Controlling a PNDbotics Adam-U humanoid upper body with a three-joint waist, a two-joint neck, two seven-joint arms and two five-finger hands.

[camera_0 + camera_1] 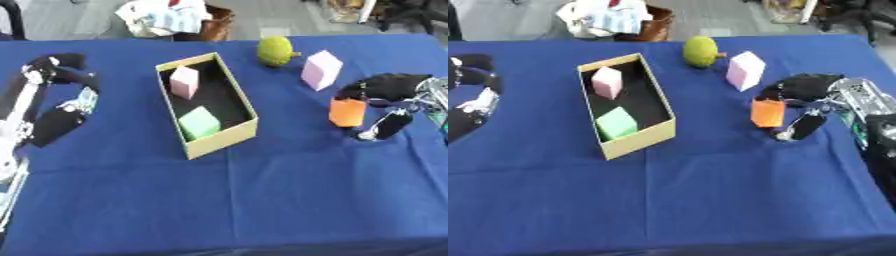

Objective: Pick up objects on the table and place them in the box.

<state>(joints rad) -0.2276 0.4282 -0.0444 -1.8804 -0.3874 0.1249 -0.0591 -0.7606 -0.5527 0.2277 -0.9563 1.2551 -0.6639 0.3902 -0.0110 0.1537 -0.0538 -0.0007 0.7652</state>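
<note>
An open cardboard box stands left of centre on the blue table, with a pink block and a green block inside it. An orange block sits at the right between the fingers and thumb of my right hand, which curl round it. Behind it stand a second pink block and a yellow-green fruit, both apart from the hand. My left hand rests at the left edge, relaxed and holding nothing, well clear of the box.
The blue cloth covers the whole table. Beyond the far edge, a brown basket holds crumpled white stuff. The near half of the table is bare cloth.
</note>
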